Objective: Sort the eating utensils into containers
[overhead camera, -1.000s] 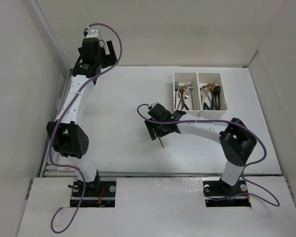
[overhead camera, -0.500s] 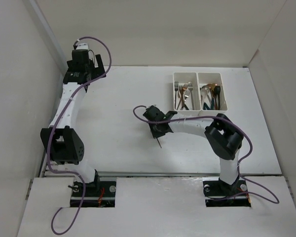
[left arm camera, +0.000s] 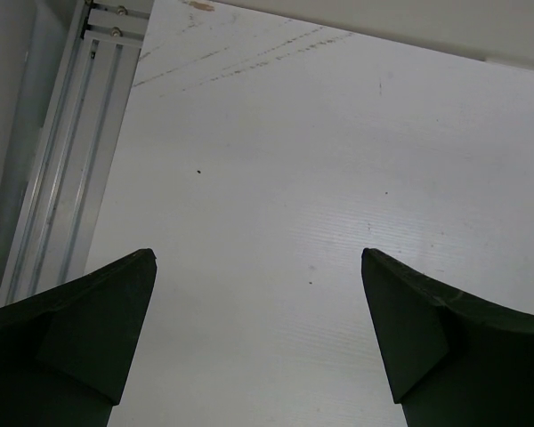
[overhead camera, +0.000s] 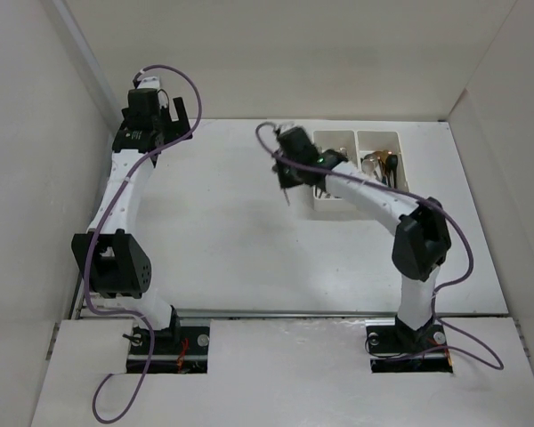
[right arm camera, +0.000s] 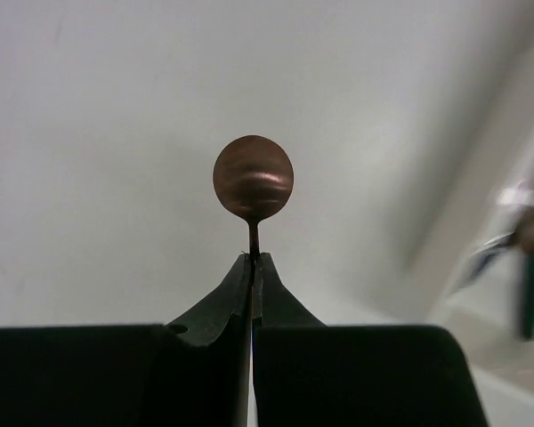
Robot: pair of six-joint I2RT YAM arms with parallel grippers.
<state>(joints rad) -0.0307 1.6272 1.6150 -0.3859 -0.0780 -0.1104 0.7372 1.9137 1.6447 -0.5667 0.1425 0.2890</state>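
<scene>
My right gripper is shut on the thin neck of a spoon with a round copper bowl, which sticks out past the fingertips. From above, this gripper hangs just left of the containers, and the spoon's dark handle points down below it. The containers are two joined white bins, left and right; the right one holds several utensils. The right arm covers much of the left bin. My left gripper is at the table's far left corner, open, its fingers wide apart over bare table.
A metal rail runs along the table's left edge beside the left gripper. White walls enclose the table on the left, back and right. In the right wrist view the bins appear blurred at the right edge.
The right gripper has carried the spoon up and back from the middle of the table, to just left of the bins. The left arm shifted slightly left, then held still.
</scene>
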